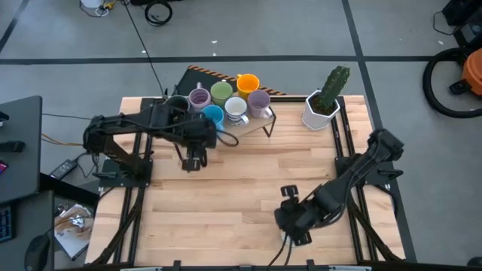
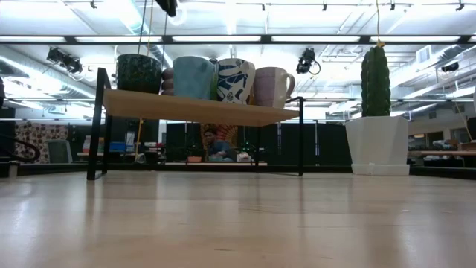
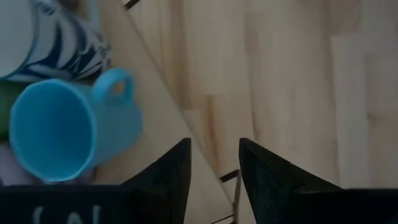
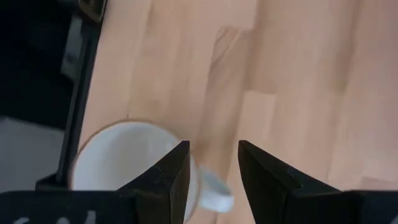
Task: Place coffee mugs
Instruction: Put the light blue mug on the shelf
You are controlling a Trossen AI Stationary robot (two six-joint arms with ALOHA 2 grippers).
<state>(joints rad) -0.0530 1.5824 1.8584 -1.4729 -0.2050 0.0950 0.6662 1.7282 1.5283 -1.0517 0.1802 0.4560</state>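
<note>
Seven mugs on the small raised shelf at the far side of the bench: orange mug, green mug, two lilac mugs and, blue mug, white patterned mug, dark mug partly hidden under the left arm. Packed close, several touching. Cactus pot just beside the shelf, not part of the job.

Eighth mug, plain white mug, upright on the bench near the front edge, directly below the right gripper. Rim under one finger, handle stub showing in the gap between the fingers.

Right gripper: jaws partly open, empty, above the white mug. Left gripper: jaws partly open, empty, off the front edge of the shelf by the blue mug.

Handling judgement: ceramic, rigid, moderately heavy for size, glazed and so likely slippery, chips on impact. Best hold probably across the wall at the rim, one finger inside and one outside, away from the handle. Handle itself small and curved, poor purchase. Free shelf space tight, mostly along the front edge toward the left; slow set-down advised to avoid knocking neighbours.
</note>
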